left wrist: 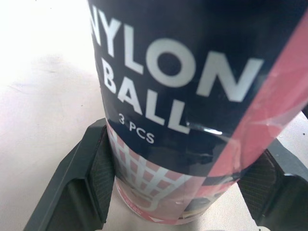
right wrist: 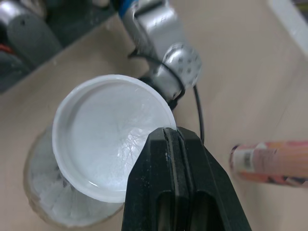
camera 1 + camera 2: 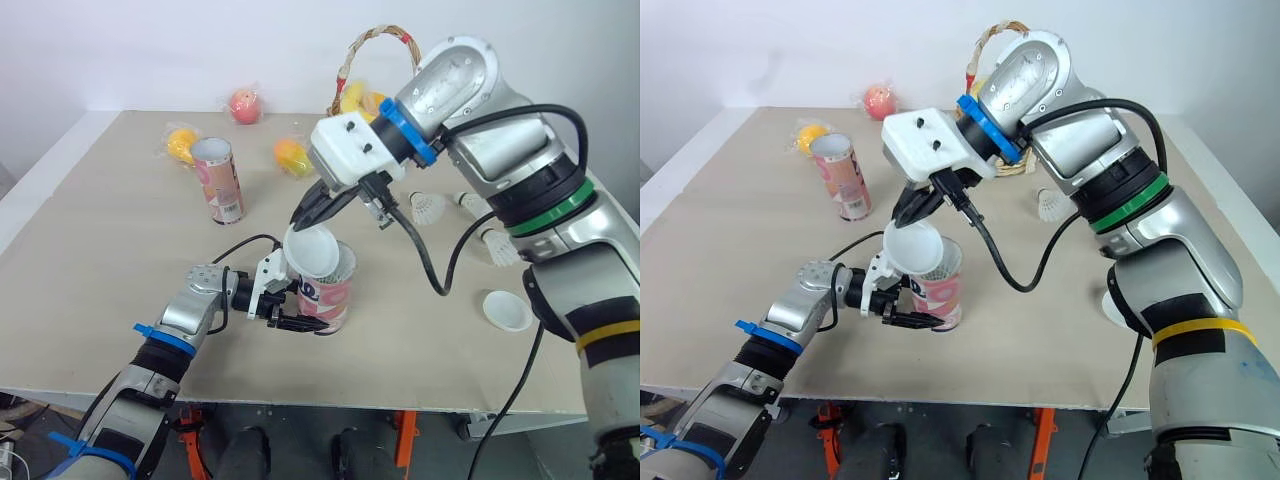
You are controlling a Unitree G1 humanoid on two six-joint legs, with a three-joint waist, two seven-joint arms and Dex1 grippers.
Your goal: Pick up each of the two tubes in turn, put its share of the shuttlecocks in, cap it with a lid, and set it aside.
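A pink and dark shuttlecock tube stands upright near the table's front edge. My left gripper is shut on its lower part, with a finger pressed to each side. White shuttlecock feathers show inside its open mouth. My right gripper is shut on the rim of a white lid. It holds the lid tilted just above the tube's mouth. A second open tube stands upright at the back left. Another white lid lies on the table to the right.
Three loose shuttlecocks lie right of centre. A wicker basket stands at the back behind my right arm. Bagged fruit lies along the back. A black cable hangs from the right wrist over the table.
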